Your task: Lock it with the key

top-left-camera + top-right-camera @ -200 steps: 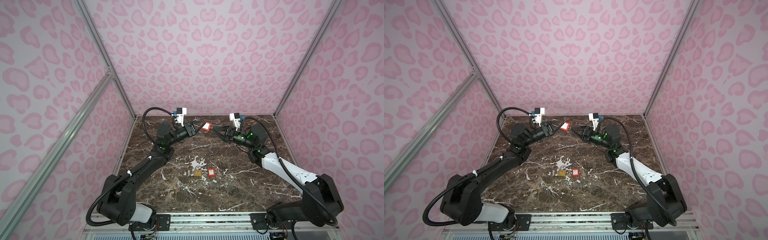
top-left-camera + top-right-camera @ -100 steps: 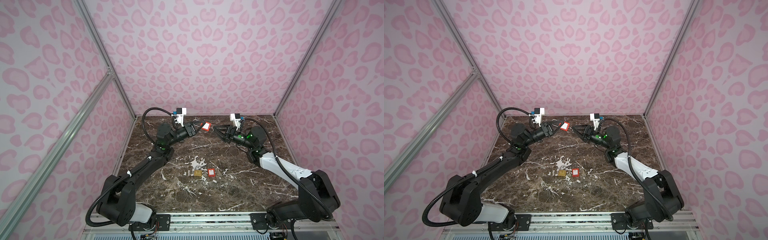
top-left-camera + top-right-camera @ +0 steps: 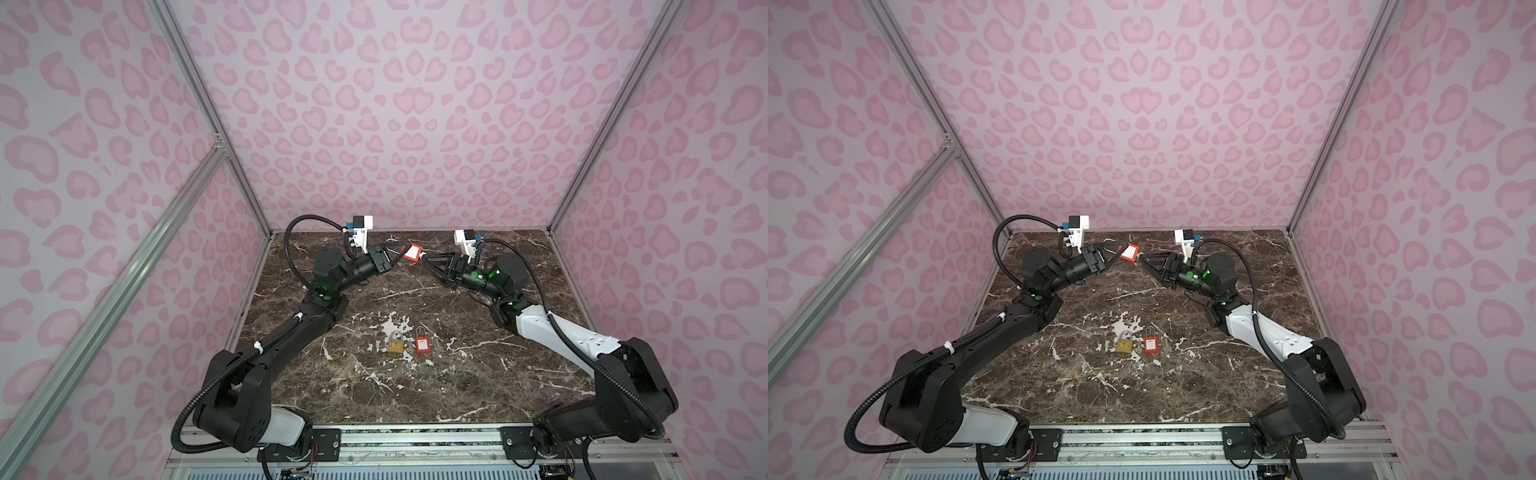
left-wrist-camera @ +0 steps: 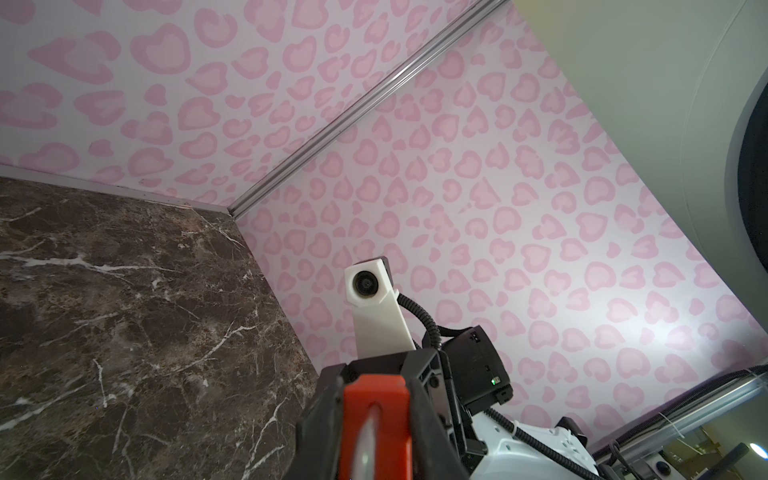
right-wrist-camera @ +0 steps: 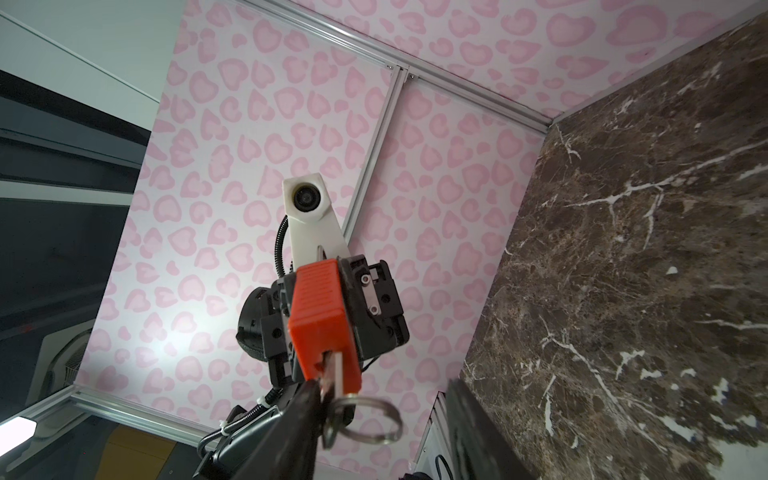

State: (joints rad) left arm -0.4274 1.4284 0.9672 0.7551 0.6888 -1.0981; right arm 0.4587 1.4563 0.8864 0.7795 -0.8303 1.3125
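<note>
The red padlock (image 3: pixel 412 252) hangs above the far middle of the table (image 3: pixel 415 395), pinched in my left gripper (image 3: pixel 402 250), whose arm reaches far forward. The right wrist view shows the key (image 5: pixel 334 374) in its base, close beside one finger of my parted right gripper (image 3: pixel 424 259).

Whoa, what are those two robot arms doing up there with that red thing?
The left gripper is holding a red padlock up above the marble table. A key is stuck in it, and the right gripper is right at the key with its jaws open, not pinching it yet. A brass padlock and a second red padlock lie on the table.
</note>
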